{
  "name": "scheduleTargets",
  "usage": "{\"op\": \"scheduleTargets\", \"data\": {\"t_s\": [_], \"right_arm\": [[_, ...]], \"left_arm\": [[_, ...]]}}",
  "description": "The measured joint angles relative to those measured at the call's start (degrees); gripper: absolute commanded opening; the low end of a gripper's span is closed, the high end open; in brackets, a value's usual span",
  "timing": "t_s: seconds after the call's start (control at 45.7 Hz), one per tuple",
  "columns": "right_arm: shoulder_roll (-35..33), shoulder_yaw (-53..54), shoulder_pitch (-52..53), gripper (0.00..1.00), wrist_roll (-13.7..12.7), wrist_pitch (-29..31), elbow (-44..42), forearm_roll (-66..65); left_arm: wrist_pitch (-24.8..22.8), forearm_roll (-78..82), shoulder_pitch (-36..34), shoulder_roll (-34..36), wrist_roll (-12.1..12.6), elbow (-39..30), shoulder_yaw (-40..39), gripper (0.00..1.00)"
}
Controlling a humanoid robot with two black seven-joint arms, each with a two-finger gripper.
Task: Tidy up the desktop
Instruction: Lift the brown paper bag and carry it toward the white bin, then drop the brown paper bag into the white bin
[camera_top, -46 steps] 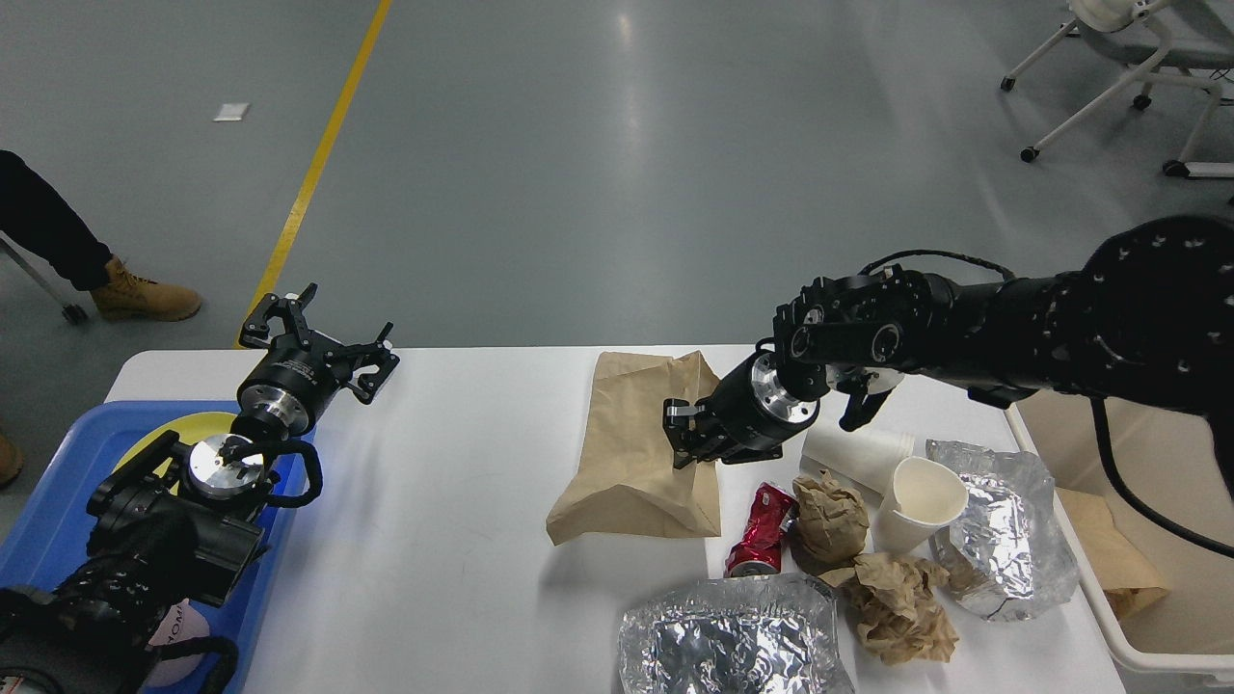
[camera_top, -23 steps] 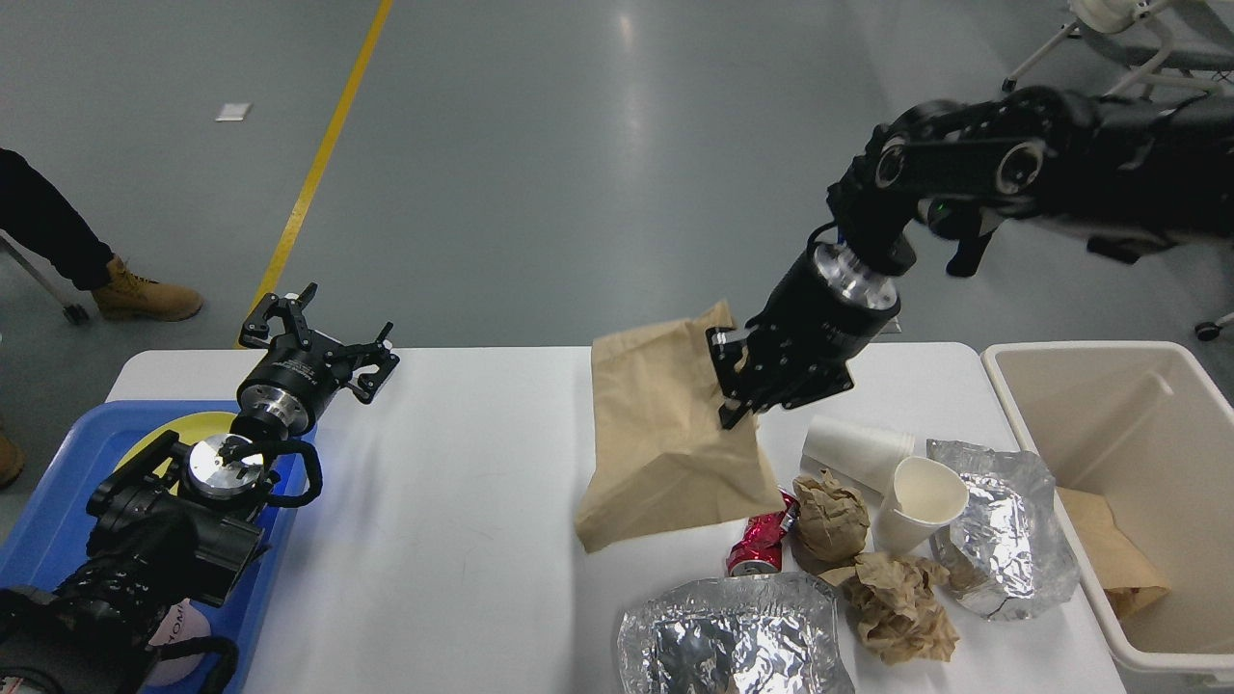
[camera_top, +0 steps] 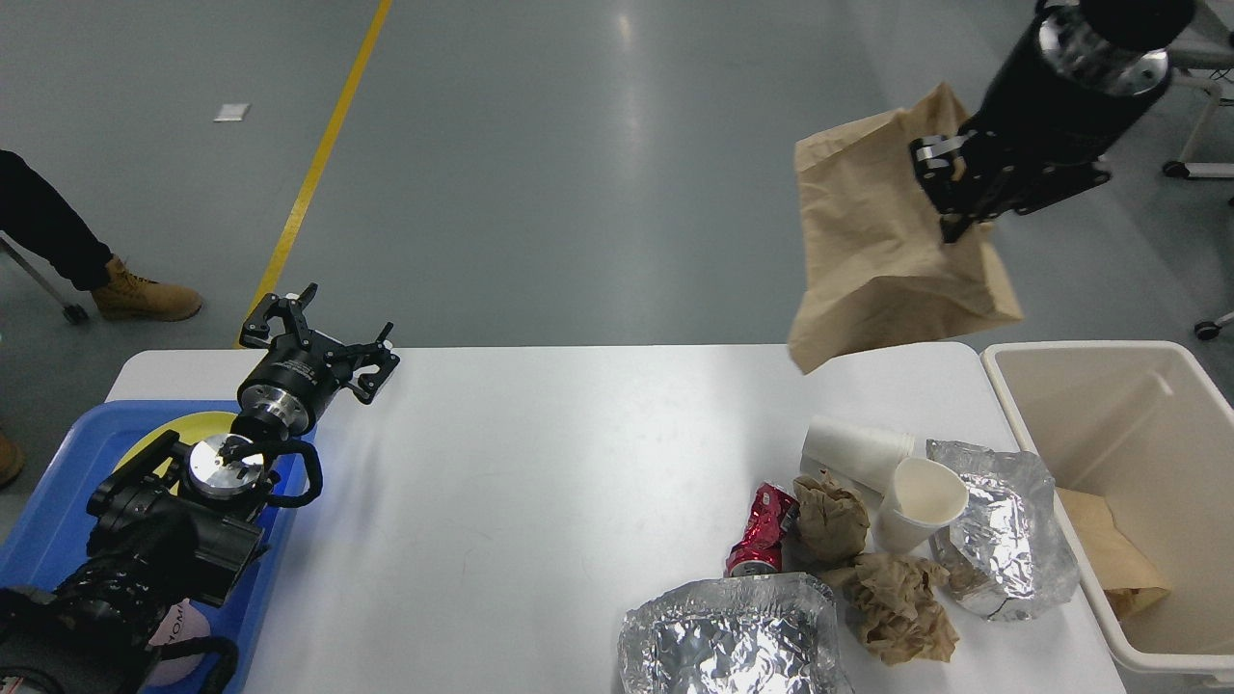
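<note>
The white desktop (camera_top: 540,482) fills the lower middle of the head view. My right gripper (camera_top: 950,193) is high at the upper right, shut on a brown paper bag (camera_top: 882,236) that hangs in the air beyond the table's far right corner. My left gripper (camera_top: 318,337) is open and empty, above the table's far left part near the blue tray (camera_top: 48,520). At the front right lie two white paper cups (camera_top: 892,472), a crushed red can (camera_top: 762,530), crumpled brown paper (camera_top: 872,569) and two foil pieces (camera_top: 733,641).
A beige bin (camera_top: 1118,424) stands off the table's right edge with brown paper inside. The blue tray holds a yellow plate (camera_top: 178,429). A person's boot (camera_top: 145,299) and a yellow floor line (camera_top: 318,164) are at the left. Chair legs are at the far right.
My right gripper has lifted the brown paper bag off the table and carried it up and to the right. The left arm has not moved.
</note>
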Motion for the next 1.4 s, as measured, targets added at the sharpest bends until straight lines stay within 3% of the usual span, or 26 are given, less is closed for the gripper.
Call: {"op": "scheduleTargets", "data": {"t_s": [0.197, 0.438, 0.525, 0.613, 0.722, 0.832, 1.029, 1.401], "right_arm": [[-7.82, -10.94, -2.8, 0.0, -0.07, -0.01, -9.59, -7.35], [-20.26, -13.02, -15.34, 0.0, -0.24, -0.45, -15.3, -17.59], [-22.22, -12.93, -23.6, 0.0, -0.25, -7.93, -16.24, -18.17], [-23.8, -11.68, -34.68, 0.0, -0.25, -19.89, -16.65, -18.18], [-23.99, -5.84, -47.58, 0.0, -0.55, -30.66, -18.85, -18.18], [-21.64, 2.02, -61.83, 0.0, -2.98, -36.13, -25.96, -18.3], [-16.0, 11.3, -78.73, 0.0, -5.59, -38.02, -39.33, -18.84], [-11.59, 13.18, -88.38, 0.0, -5.73, -42.45, -42.64, -18.92]], "left_arm": [[0.0, 0.0, 0.0, 0.0, 0.0, 0.0, 0.0, 0.96], [0.0, 0.0, 0.0, 0.0, 0.0, 0.0, 0.0, 0.96], [0.0, 0.0, 0.0, 0.0, 0.0, 0.0, 0.0, 0.96], [0.0, 0.0, 0.0, 0.0, 0.0, 0.0, 0.0, 0.96], [0.0, 0.0, 0.0, 0.0, 0.0, 0.0, 0.0, 0.96], [-0.02, 0.0, 0.0, 0.0, 0.0, 0.0, 0.0, 0.96], [-0.05, 0.0, 0.0, 0.0, 0.0, 0.0, 0.0, 0.96], [-0.05, 0.0, 0.0, 0.0, 0.0, 0.0, 0.0, 0.96]]}}
